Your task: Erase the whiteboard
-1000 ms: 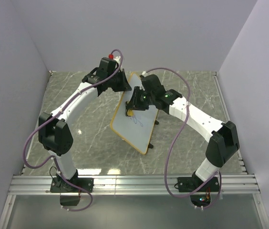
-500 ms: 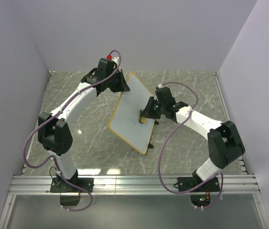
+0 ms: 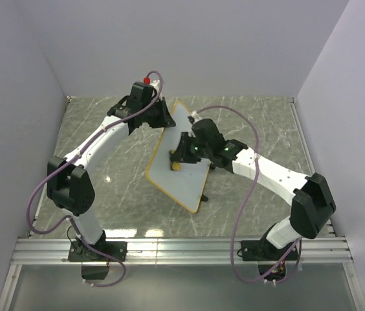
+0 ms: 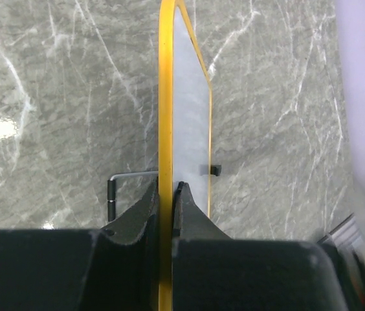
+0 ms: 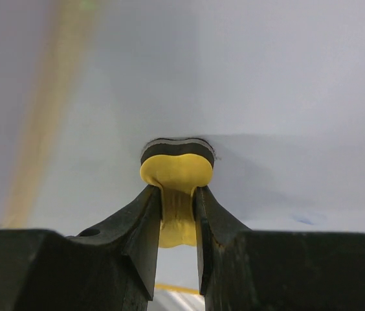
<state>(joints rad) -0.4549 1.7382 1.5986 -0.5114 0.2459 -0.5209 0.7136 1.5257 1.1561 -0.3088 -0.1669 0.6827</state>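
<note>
The whiteboard [image 3: 184, 181], white with an orange-yellow frame, stands tilted on the marble table. My left gripper [image 3: 167, 120] is shut on its far top edge. The left wrist view shows the board edge-on [image 4: 165, 97] between the fingers of my left gripper [image 4: 167, 189]. My right gripper [image 3: 178, 157] is shut on the yellow-and-black eraser [image 3: 176, 166] and presses it on the board near its left edge. In the right wrist view the eraser [image 5: 176, 173] sits black pad against the white surface [image 5: 266, 78], clamped at its waist by my right gripper [image 5: 177, 197]. A faint blue mark [image 5: 304, 220] shows at the lower right.
Small black clips [image 3: 206, 196] sit on the board's right edge; one shows in the left wrist view [image 4: 214, 170]. A thin metal bar with a black grip [image 4: 112, 189] lies behind the board. Grey walls enclose the table on three sides; an aluminium rail [image 3: 182, 249] runs along the front.
My right gripper swept the eraser from the board's middle to the right, then back to the left edge. The blue scribbles seen a second ago no longer show from above.
</note>
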